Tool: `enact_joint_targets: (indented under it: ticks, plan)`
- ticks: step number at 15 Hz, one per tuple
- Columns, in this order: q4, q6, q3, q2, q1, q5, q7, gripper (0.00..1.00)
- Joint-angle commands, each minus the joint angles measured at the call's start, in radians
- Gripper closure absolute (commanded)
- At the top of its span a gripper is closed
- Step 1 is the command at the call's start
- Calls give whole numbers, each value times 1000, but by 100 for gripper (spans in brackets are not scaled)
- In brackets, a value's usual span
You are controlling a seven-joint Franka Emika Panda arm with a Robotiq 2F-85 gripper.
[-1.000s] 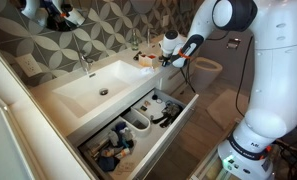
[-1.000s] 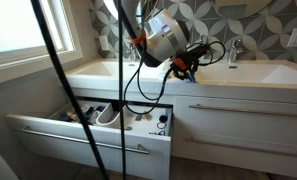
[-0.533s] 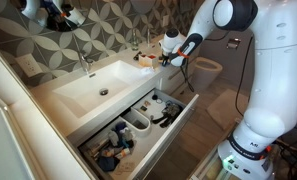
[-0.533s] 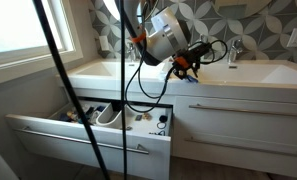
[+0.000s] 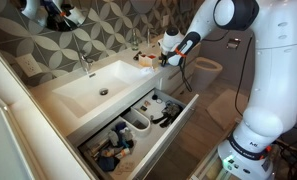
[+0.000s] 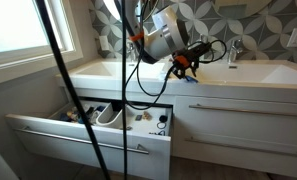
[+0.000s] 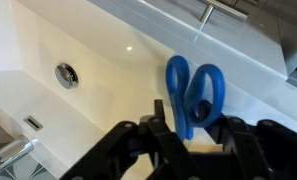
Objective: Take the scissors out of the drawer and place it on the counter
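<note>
My gripper (image 5: pixel 172 58) is part open around the blue-handled scissors (image 7: pixel 193 92), over the front rim of the white counter (image 6: pixel 98 73) beside the basin (image 7: pixel 48 50). It also shows in an exterior view (image 6: pixel 184 66). In the wrist view the black fingers (image 7: pixel 188 132) are around the scissors just below the two handle loops. The blades are hidden. The wide drawer (image 5: pixel 166 133) stands pulled out below the counter, with a white oval bin (image 5: pixel 138 122) and dark items inside. It also shows in an exterior view (image 6: pixel 78 131).
A chrome tap (image 5: pixel 85 64) stands behind the basin, whose drain (image 7: pixel 65 74) shows in the wrist view. Small bottles (image 5: pixel 146 56) sit at the counter's far end. A white toilet (image 5: pixel 205 70) stands beyond. A black cable (image 6: pixel 63 70) hangs across the view. Closed drawer fronts (image 6: pixel 243 112) sit beside the open drawer.
The gripper with the scissors has moved very slightly. Nothing else has moved.
</note>
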Motion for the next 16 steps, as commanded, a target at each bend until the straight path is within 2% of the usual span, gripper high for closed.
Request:
enact_joint_targets:
  ticks: [1,4,10,11,12,13,14,16]
  plan:
    - [-17,-34,47,-22,-30,74,-101,35]
    - [-26,-75,74,-38,-45,128,-171,22]
    - [-42,-231,157,-94,-95,295,-346,24]
    - [-55,-266,177,-117,-112,337,-389,15]
    - [-64,-299,183,-137,-118,371,-421,6]
    - [-83,-335,180,-166,-120,398,-442,6]
    - [-100,-369,161,-197,-112,406,-439,0]
    - [-151,-416,136,-274,-111,435,-433,0]
